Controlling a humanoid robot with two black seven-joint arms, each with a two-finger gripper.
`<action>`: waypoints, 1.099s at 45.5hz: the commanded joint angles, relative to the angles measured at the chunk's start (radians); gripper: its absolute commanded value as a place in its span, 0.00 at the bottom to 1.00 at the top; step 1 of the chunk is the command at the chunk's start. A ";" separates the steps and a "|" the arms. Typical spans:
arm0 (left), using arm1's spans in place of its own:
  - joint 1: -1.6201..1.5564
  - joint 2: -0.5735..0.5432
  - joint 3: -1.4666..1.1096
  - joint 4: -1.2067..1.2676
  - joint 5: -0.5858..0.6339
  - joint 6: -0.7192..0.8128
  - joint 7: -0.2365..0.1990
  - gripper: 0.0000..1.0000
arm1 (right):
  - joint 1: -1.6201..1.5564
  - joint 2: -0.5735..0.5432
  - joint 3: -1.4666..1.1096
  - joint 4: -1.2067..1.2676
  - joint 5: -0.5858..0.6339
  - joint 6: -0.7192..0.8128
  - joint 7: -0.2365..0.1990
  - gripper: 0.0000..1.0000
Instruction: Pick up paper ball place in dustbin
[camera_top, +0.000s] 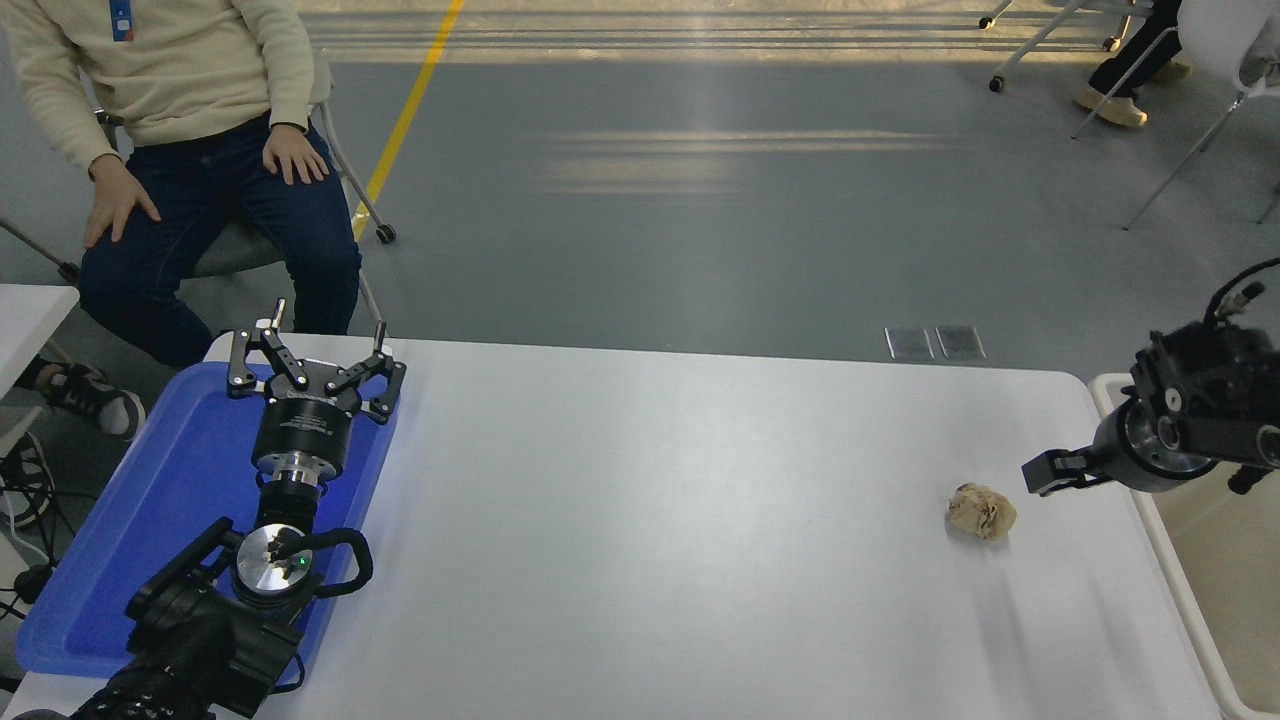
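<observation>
The paper ball (982, 511), a small tan crumpled wad, lies on the white table (650, 520) near its right side. The dustbin (1180, 590), cream-white with beige inner walls, stands against the table's right edge and is cut off by the picture's edge. My right gripper (1050, 472) comes in from the right edge, low over the bin's rim, pointing nearly straight down. It is just right of the ball and slightly above it, apart from it and holding nothing. My left gripper (315, 360) is parked, open and empty, over the blue tray.
A flat blue tray (120, 530) lies at the table's left edge under the left arm. A person in a cream sweater (190, 150) sits on a chair beyond the far left corner. Chair legs show at the far right.
</observation>
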 joint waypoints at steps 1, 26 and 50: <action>0.000 -0.001 0.000 0.000 0.000 0.000 0.000 1.00 | -0.154 0.055 0.149 -0.158 -0.020 -0.015 -0.006 1.00; 0.000 -0.001 0.000 0.000 0.000 0.000 0.000 1.00 | -0.255 0.141 0.250 -0.236 -0.009 -0.098 -0.010 1.00; 0.000 -0.001 0.000 0.000 0.000 0.000 0.000 1.00 | -0.321 0.176 0.250 -0.281 -0.012 -0.158 -0.009 0.99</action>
